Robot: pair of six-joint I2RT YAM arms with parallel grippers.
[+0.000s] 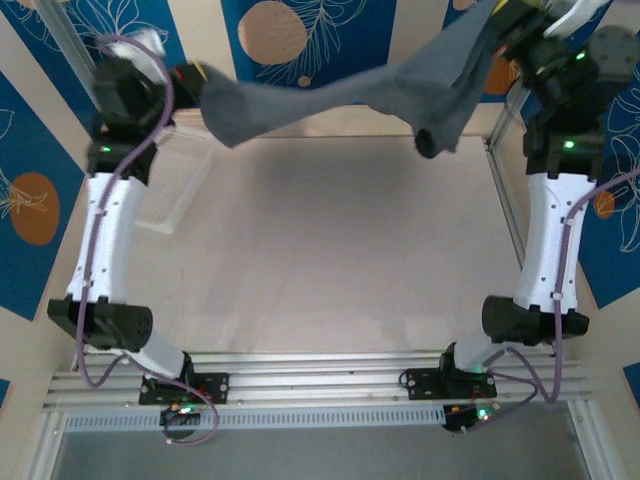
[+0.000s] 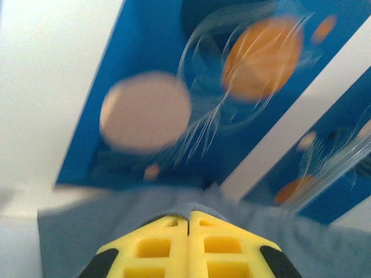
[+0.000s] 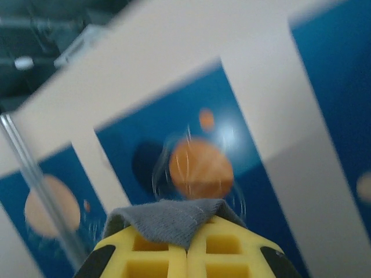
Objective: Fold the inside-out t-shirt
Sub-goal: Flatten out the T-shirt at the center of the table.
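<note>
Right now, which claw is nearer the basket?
Left. The left claw grips the shirt close over the basket; the right claw grips it far off on the opposite side.

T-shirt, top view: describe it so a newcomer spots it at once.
Look to the far edge of the pale table, where both arms are raised. Stretched in the air between the left gripper and right gripper is the t-shirt: plain slate-grey, the only cloth.

- From above, behind the arm bases (image 1: 185, 385), we looked down on the table (image 1: 330, 250).
- Our wrist cameras sat close over yellow fingers (image 2: 174, 223), tilted up at the blue wall (image 2: 145, 58).
- All views shared that wall and the t-shirt (image 1: 250, 110).
</note>
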